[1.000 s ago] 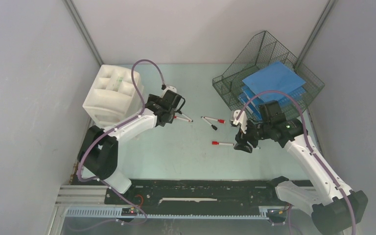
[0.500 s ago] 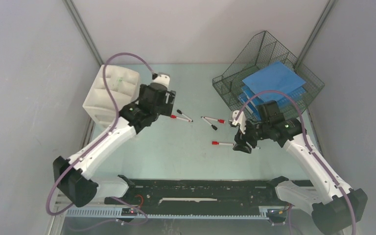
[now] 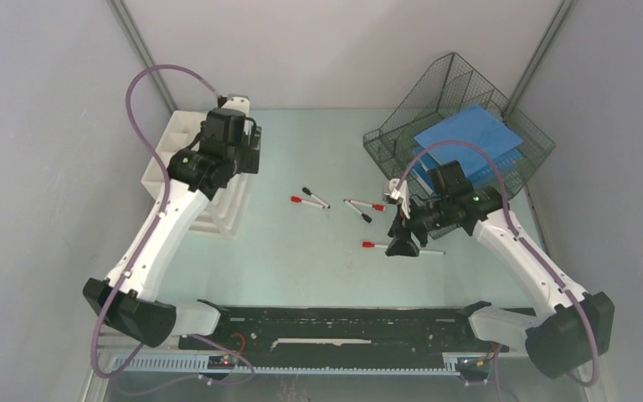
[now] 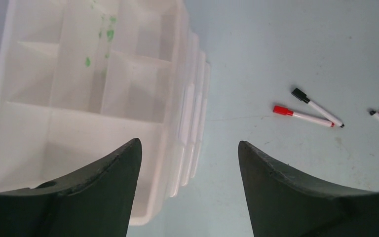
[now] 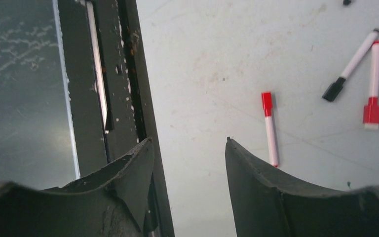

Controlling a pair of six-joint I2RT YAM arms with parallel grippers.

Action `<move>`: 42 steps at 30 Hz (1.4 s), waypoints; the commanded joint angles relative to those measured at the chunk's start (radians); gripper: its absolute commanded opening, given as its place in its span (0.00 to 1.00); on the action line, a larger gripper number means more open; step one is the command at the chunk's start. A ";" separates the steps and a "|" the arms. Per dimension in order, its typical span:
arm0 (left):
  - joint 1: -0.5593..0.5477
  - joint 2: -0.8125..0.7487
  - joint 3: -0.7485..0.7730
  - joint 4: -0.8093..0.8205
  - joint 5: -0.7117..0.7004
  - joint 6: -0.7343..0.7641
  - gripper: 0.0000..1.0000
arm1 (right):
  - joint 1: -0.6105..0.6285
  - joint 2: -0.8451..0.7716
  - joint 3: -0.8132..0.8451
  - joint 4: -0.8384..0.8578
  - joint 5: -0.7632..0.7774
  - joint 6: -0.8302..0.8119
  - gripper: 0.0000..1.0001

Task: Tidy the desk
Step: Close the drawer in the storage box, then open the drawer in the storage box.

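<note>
counter: pale green counter fills the cell floor. The black rail runs along its near edge, and six loose markers lie mid-surface.
target (my guess): the lone red-capped marker. It lies closer to the rail than most of the other markers.
right pincer: right pincer is released with nothing between the jaws. It hangs over the counter right at that marker.
offset: the marker sits outside the gap, just past the finger on the side away from the rail. A small sideways shift away from the rail should centre it.
long axis: in the wrist view the barrel runs across the closing line, so the jaws would bite across its width and no wrist roll looks needed. From above it lies roughly parallel to the rail, with the red cap toward the left arm's side.
left pincer: left pincer is released and empty. It is above the edge of the white drawer unit, well apart from the lone marker.
nearer arm: right, clearly.
others: near pair lies closer to the left arm. Mid pair is between the two arms, and one more marker is partly hidden by the right pincer from above.
risk: one finger could land on the barrel if the pincer descends before the shift.
</note>
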 commanded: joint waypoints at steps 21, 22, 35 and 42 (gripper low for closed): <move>0.158 0.302 0.182 -0.060 0.047 0.150 0.45 | 0.048 0.168 0.165 0.381 -0.170 0.340 0.60; 0.160 0.302 0.178 -0.057 0.054 0.150 0.44 | 0.050 0.180 0.165 0.397 -0.173 0.352 0.60; 0.179 0.294 0.116 -0.019 0.082 0.141 0.31 | 0.097 0.385 0.276 0.625 -0.224 0.597 0.57; 0.180 0.284 0.103 -0.015 0.089 0.132 0.01 | 0.107 0.481 0.314 0.807 -0.245 0.782 0.56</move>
